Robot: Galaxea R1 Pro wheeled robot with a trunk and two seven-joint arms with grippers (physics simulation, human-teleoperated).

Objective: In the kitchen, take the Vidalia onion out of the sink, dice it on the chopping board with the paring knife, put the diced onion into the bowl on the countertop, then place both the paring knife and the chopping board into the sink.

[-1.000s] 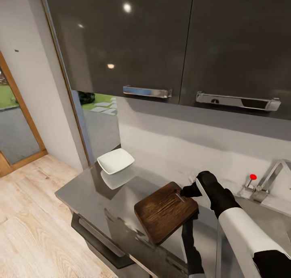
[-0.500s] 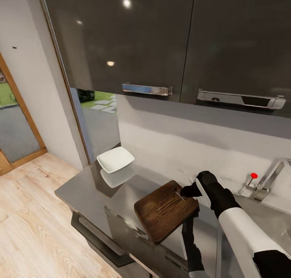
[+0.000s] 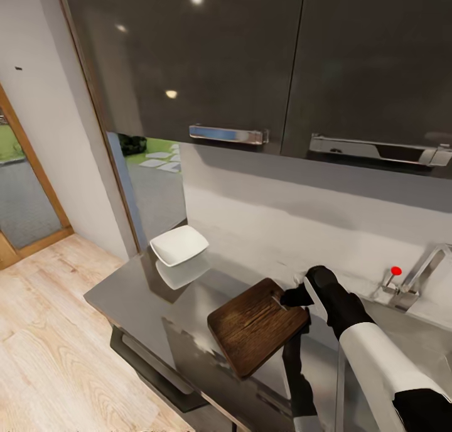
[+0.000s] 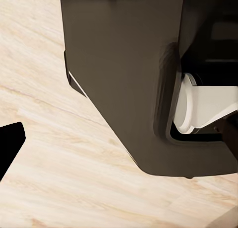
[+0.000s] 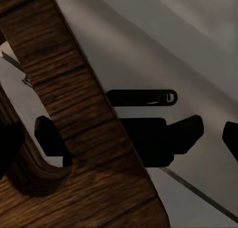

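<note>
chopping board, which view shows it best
The head view: the whole chopping board lies on the countertop with the right gripper at its slot-handle end. The right wrist view gives a close-up of the slot end. The left wrist view looks at floor and the robot's base.

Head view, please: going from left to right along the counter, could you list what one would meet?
The bowl → the chopping board → the right gripper at the board's slot end → the tap's red knob → the chrome tap.
</note>
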